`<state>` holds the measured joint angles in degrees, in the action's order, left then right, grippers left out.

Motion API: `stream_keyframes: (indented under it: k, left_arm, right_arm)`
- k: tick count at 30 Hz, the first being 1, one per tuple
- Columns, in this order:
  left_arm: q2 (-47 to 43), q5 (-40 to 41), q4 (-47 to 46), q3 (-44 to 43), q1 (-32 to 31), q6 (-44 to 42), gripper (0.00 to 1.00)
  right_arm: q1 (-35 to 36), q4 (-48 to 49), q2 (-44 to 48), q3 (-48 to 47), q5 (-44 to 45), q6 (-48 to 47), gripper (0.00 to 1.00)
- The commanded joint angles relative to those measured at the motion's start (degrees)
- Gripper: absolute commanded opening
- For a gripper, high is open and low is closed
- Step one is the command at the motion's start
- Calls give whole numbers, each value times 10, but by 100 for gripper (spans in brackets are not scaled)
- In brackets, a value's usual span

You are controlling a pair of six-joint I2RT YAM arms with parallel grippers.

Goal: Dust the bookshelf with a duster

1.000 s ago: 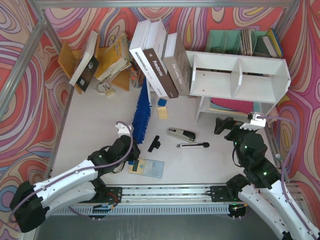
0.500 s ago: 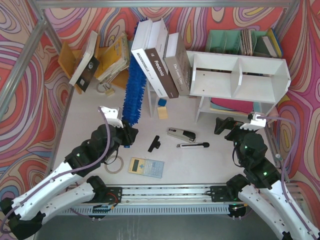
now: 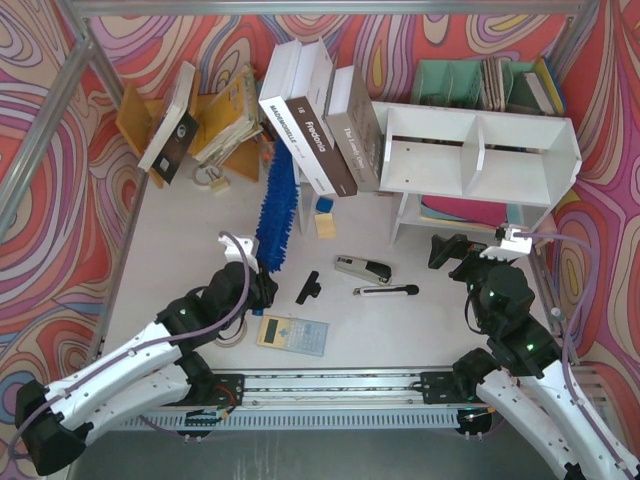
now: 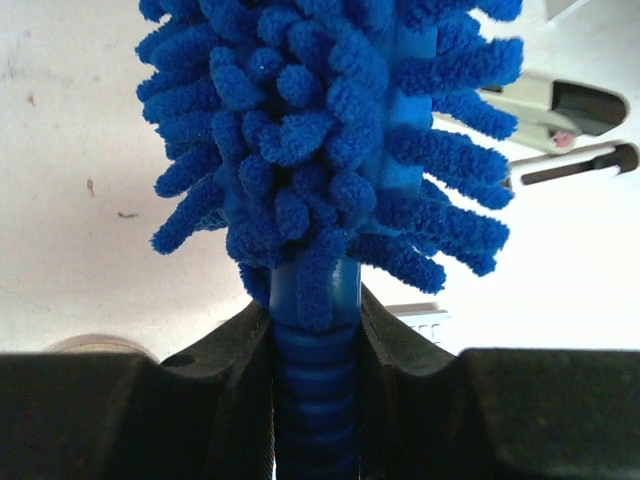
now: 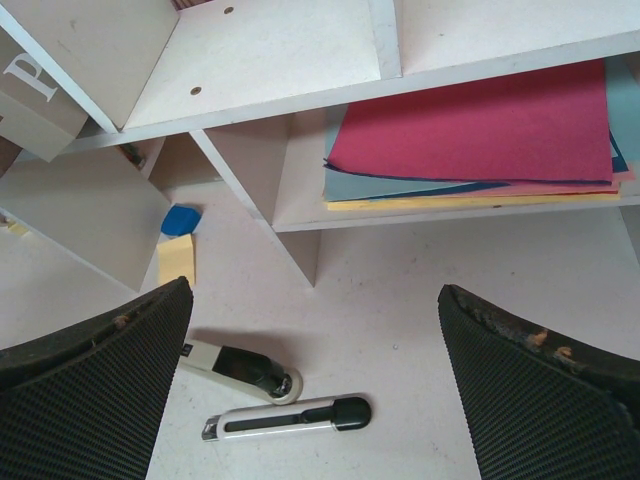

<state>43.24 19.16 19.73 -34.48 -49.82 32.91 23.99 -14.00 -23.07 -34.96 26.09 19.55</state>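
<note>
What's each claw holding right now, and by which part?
Left claw grips the duster by its ribbed handle, just below the fluff. Right claw: open, empty.

The duster (image 3: 275, 215) is bright blue throughout, fluff and ribbed handle alike. The shelf (image 3: 480, 150) is plain white, as is the table (image 3: 180, 250). The sheets (image 5: 480, 140) are magenta on top, then pale blue, pink and yellow. The walls (image 3: 60, 230) bear swirls of red, pink, orange, purple and cream. The organiser (image 3: 450, 82) is green, the rack (image 3: 135, 120) yellow wood, the stapler (image 3: 362, 268) grey and black
</note>
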Motion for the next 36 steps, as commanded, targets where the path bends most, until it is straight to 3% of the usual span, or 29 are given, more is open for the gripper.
stream_keyframes:
  k: [1, 10, 23, 36]
  left_arm:
    - [-15, 7, -42, 37, 0, 20, 0]
    - [25, -4, -45, 55, 0, 19, 0]
    - [-50, -1, 1, -32, 0, 11, 0]
    - [22, -58, -38, 74, 0, 26, 0]
  right_arm:
    - [1, 13, -2, 3, 6, 3, 99]
    - [1, 11, -4, 2, 7, 4, 99]
    - [0, 8, 1, 4, 7, 7, 99]
    - [0, 8, 0, 4, 9, 6, 99]
